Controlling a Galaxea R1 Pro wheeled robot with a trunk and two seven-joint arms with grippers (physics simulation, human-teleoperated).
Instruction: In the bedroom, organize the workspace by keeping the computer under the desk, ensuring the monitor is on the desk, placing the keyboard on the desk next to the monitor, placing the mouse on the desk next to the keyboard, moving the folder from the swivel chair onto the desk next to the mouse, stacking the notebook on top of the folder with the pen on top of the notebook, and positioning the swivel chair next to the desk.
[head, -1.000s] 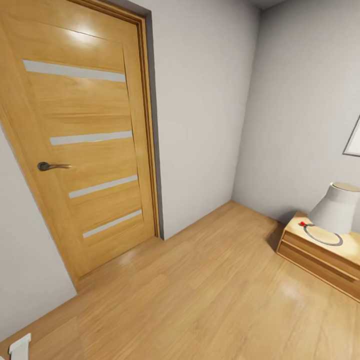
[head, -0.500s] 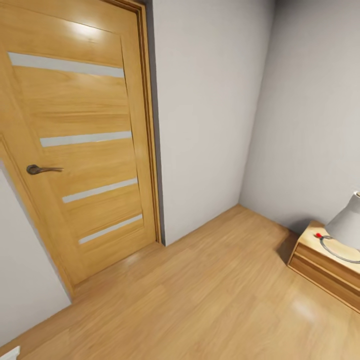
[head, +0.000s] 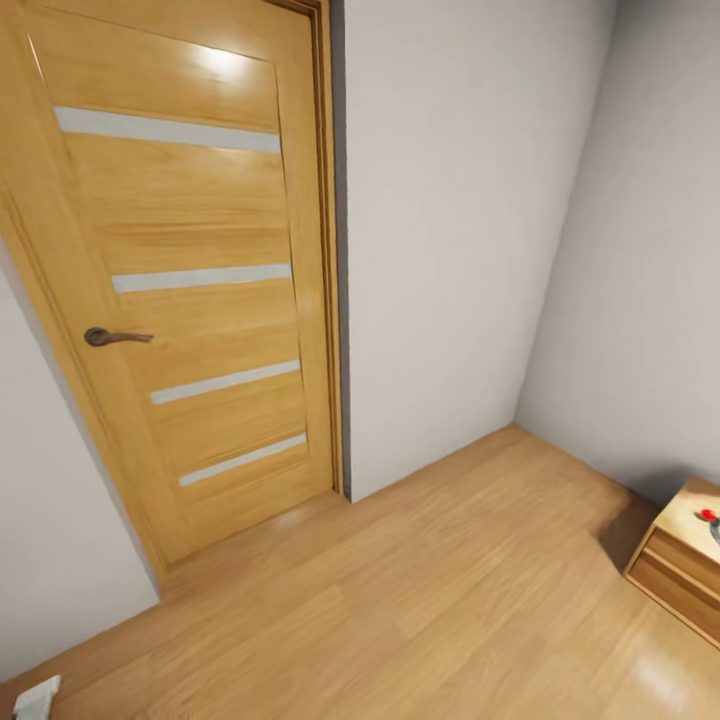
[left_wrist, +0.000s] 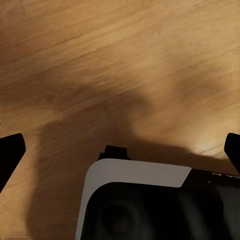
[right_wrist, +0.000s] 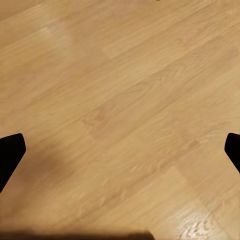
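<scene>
1. Your head camera faces a closed wooden door (head: 190, 290) with a dark lever handle (head: 112, 337), set in a grey wall (head: 450, 230).
2. Wood floor (head: 430, 590) runs right to a low wooden nightstand (head: 680, 570).
3. Your left gripper (left_wrist: 120, 150) hangs spread wide over floor, holding nothing.
4. Your right gripper (right_wrist: 120, 150) is likewise spread and empty.
5. The desk things are out of your sight.

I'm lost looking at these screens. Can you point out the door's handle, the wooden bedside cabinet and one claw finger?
Dark metal door handle (head: 112, 337): head view, lever.
Light wooden bedside cabinet (head: 688, 581): head view, drawer front.
Left claw finger (left_wrist: 10, 154): left wrist view, black tip.
</scene>
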